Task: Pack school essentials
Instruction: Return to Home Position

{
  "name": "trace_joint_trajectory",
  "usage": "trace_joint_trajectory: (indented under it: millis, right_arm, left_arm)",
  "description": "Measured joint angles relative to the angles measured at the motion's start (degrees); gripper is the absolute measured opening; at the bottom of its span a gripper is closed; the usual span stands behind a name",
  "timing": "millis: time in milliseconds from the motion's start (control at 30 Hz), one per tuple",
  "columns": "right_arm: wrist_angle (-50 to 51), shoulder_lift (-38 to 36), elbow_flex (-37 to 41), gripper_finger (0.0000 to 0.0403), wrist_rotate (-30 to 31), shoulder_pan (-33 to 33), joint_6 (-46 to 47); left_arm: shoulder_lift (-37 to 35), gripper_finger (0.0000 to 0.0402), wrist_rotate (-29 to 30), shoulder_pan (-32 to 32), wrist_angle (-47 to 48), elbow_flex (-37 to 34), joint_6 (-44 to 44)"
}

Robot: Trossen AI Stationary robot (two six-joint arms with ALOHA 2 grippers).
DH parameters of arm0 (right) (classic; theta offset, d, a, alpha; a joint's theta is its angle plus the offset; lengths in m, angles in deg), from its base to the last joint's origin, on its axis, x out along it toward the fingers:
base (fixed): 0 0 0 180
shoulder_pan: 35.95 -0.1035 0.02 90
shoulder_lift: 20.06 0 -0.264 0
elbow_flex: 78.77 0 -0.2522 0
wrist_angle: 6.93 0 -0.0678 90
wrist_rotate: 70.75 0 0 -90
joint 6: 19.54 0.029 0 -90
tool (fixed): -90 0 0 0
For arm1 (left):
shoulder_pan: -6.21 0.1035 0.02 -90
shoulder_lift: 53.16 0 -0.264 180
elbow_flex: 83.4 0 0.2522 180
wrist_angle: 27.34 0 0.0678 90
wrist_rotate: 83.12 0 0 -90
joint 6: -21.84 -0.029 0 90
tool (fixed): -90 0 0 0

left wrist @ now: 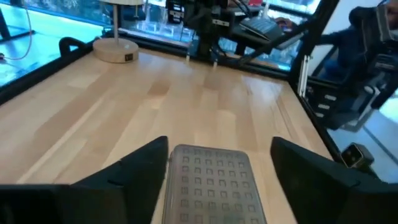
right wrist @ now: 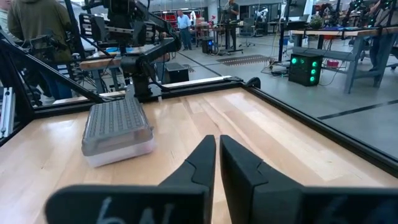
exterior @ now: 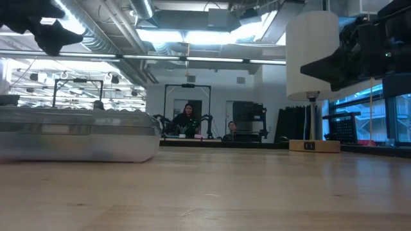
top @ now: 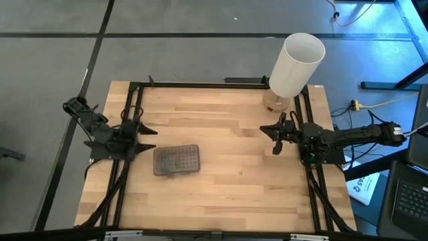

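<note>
None of the school essentials shows in any view. A clear plastic case with a dimpled grey lid [top: 176, 160] lies flat on the table, lid closed [right wrist: 117, 124]. My left gripper [top: 148, 139] hangs open just left of the case, above the table; in its wrist view the fingers [left wrist: 219, 142] stand on either side of the case's far end without touching it. My right gripper [top: 276, 138] is shut [right wrist: 218, 138] and hovers at the table's right side, pointing toward the case.
A tall white cylinder [top: 296, 63] on a round wooden base stands at the far right corner [exterior: 312, 54]. A black frame [top: 200, 84] runs along the table's edges. Bare wood lies between the case and the right gripper. People stand in the room beyond.
</note>
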Motion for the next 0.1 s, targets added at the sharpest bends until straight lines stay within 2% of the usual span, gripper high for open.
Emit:
trace_joint_trajectory:
  millis: [100]
  right_arm:
    - [0.0,0.0,0.0,0.0027,0.0,0.0,0.0]
  left_arm:
    - [-0.27,0.0244,0.35,0.0,-3.55,-2.98,0.02]
